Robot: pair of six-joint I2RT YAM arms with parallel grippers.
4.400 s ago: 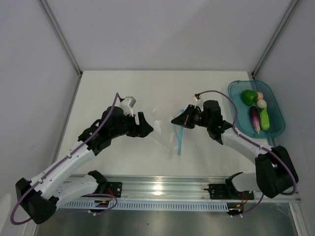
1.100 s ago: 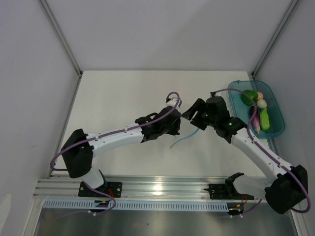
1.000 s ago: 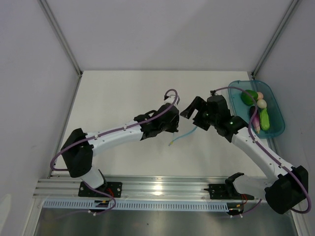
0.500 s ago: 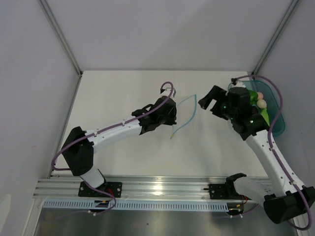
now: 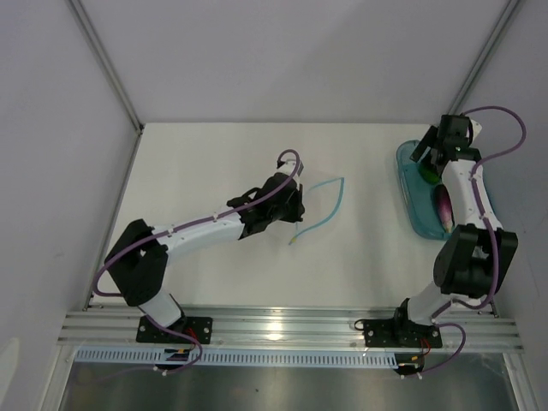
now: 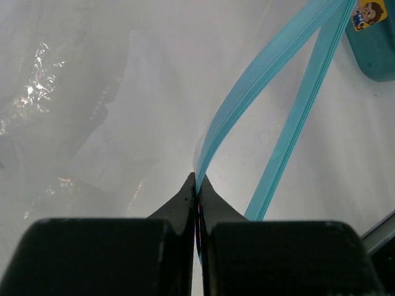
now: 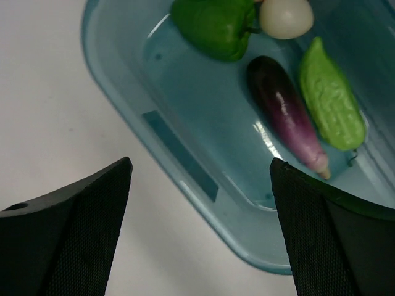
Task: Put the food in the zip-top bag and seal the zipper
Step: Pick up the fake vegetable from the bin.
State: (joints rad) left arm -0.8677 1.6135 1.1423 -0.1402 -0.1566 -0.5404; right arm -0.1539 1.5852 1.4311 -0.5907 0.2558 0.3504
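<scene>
Zero pieces of the food are in the zip-top bag (image 6: 92,123). My left tool (image 6: 196,185) is clamped on one lip of the zipper (image 6: 271,71), and the mouth stands parted over the surface (image 5: 214,154). My right tool (image 7: 199,166) hovers above the teal tray (image 7: 203,111), fingers spread wide and gripping nothing. The green pepper (image 7: 213,24), egg (image 7: 285,15), eggplant (image 7: 285,108) and light green vegetable (image 7: 330,95) lie in the tray; I cannot see the pink ball. My read: all loading and then sealing remain.
</scene>
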